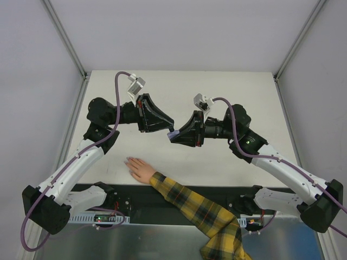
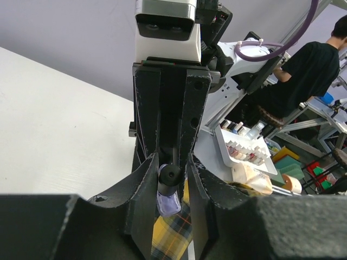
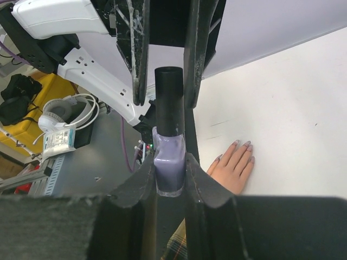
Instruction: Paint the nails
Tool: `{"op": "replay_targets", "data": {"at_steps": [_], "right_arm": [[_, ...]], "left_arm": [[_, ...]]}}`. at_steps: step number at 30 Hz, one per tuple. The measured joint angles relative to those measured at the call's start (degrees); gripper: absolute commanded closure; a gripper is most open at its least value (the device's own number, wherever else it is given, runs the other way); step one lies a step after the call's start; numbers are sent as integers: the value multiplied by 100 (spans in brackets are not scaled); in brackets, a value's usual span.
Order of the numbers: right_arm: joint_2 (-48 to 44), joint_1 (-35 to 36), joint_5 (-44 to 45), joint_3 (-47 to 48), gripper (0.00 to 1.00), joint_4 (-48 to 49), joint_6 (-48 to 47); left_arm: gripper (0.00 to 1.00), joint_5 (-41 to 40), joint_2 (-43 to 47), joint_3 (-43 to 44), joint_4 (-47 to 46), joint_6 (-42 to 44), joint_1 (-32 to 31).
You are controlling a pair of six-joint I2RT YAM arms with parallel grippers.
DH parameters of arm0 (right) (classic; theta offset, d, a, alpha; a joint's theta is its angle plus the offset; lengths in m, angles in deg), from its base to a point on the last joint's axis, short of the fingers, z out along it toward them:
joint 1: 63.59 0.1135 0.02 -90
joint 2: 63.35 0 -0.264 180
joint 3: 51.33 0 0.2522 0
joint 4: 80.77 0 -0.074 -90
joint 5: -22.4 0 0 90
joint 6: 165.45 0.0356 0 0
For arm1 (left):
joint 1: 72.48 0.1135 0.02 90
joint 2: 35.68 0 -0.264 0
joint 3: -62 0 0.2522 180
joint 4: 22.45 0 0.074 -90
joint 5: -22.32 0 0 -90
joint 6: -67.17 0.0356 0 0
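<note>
A small purple polish bottle with a black cap is held in the air above the table's middle. My right gripper is shut on the bottle's glass body. My left gripper faces it, and its jaws stand around the cap with a gap on one side. In the top view the two grippers meet over the bottle. The peach mannequin hand lies flat near the front edge, with a yellow-and-black plaid sleeve. Its pale lilac-grey nails point toward the table's left side.
The white table is framed by metal posts at its back corners. Off the table, the left wrist view shows a white tray of polish bottles and a seated person. Headphones lie beyond the table's near edge.
</note>
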Motion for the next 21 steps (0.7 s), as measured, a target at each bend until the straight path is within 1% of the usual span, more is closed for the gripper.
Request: {"op": "replay_targets", "data": {"at_steps": [6, 8, 11, 12, 13, 14, 16, 17, 19, 21], "right_arm": [[33, 85, 140, 44, 100, -28, -44], [39, 105, 173, 63, 99, -31, -46], [44, 142, 240, 90, 99, -74, -37], [44, 155, 262, 90, 95, -83, -33], [44, 160, 289, 92, 89, -96, -33], [44, 166, 304, 101, 78, -109, -35], [50, 188, 341, 122, 70, -136, -33], [50, 205, 361, 122, 60, -133, -39], [55, 249, 389, 131, 57, -136, -55], [72, 289, 455, 162, 55, -116, -92]], "left_arm": [[75, 31, 0, 9, 72, 4, -2], [83, 35, 2, 9, 96, 7, -2], [100, 46, 4, 26, 166, 76, 2], [100, 46, 7, 46, 216, 149, 2], [100, 46, 9, 66, 264, 181, 2], [100, 44, 20, 87, 348, 247, 2], [100, 33, 46, 127, 474, 341, 2], [100, 20, 68, 136, 522, 391, 2], [100, -17, 122, 136, 636, 433, 2], [100, -20, 173, 136, 732, 444, -2]]}}
